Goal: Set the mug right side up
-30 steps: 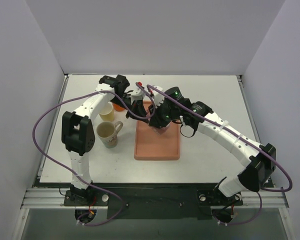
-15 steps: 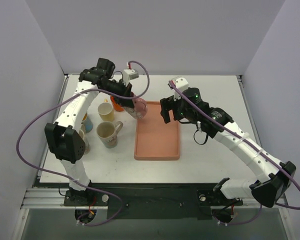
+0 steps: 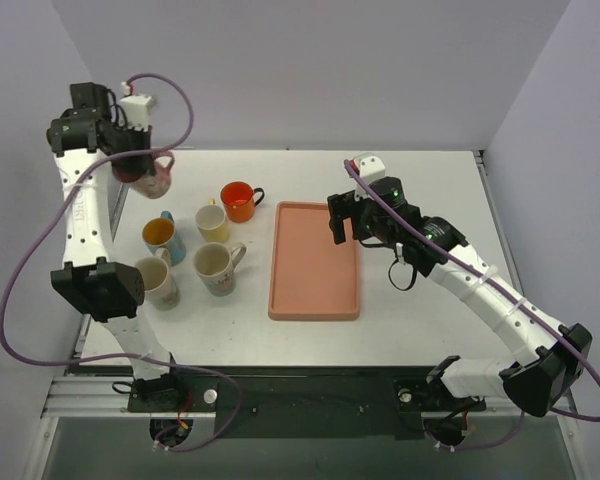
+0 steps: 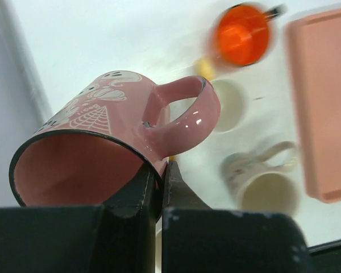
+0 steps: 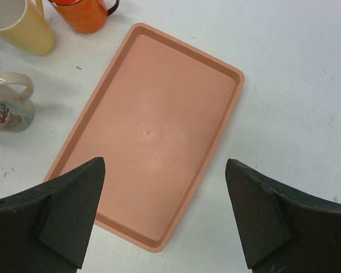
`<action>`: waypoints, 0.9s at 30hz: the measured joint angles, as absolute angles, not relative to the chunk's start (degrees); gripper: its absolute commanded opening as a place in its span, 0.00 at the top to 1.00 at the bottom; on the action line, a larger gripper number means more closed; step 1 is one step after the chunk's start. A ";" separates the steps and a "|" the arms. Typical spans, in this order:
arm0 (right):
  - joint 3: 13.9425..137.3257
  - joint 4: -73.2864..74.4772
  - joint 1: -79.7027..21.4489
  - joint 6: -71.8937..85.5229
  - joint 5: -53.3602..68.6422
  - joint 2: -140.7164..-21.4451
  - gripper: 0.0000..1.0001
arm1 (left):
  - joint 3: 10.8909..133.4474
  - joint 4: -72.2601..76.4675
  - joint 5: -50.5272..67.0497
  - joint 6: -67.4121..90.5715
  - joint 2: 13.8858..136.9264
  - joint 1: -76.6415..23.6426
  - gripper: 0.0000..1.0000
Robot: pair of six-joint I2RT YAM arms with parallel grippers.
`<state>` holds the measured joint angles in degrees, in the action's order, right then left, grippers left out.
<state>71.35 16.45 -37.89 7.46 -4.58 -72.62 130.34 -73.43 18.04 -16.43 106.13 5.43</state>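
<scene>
Right up close, my left claw [image 4: 159,173] is pressed together on the wall of the pink mug [image 4: 102,122], just below where its handle joins. The fingers are pinching the black-edged rim between them. The mug hangs tipped on its side, mouth facing back toward my wrist and handle on top. On its side are white line drawings, one like a fanned web. If there is any lettering, I cannot read it.

My right claw [image 5: 163,165] is spread wide, both dark fingers well apart, gripping nothing and touching nothing. It hovers over the far end of the salmon tray [image 3: 315,262], which lies flat in the middle of the desk [image 3: 420,300].

Now the count, from the near edge outward. One tray. Five mugs stand upright on the desk to its left. Nearest are the plain cream mug [image 3: 157,282] and, just beside it, the patterned mug [image 3: 216,268] with red and teal marks. Behind them come the blue mug [image 3: 162,238] with an orange inside and the yellow mug [image 3: 214,223]. Farthest back is the orange mug [image 3: 239,201], dark handle toward the tray.

The pink mug makes six. It is held up in the air over the desk's far left corner, well apart from the others.
</scene>
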 measured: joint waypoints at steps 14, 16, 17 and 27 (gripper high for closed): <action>69.84 15.64 -37.89 9.10 -4.49 -72.86 0.12 | 114.02 -72.90 2.31 -22.33 110.59 21.47 1.00; 69.67 15.35 -37.89 9.28 -4.47 -72.84 0.12 | 109.34 -70.28 2.59 -22.52 110.50 21.15 1.00; 69.36 15.03 -37.89 9.43 -4.47 -72.75 0.12 | 106.96 -68.90 2.83 -22.65 110.50 21.08 1.00; 68.03 14.52 -37.89 10.22 -4.51 -72.60 0.12 | 91.31 -56.64 3.84 -21.04 107.79 20.97 1.00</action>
<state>68.03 14.52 -37.89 10.22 -4.51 -72.60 91.31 -56.64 3.84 -21.04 107.79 20.97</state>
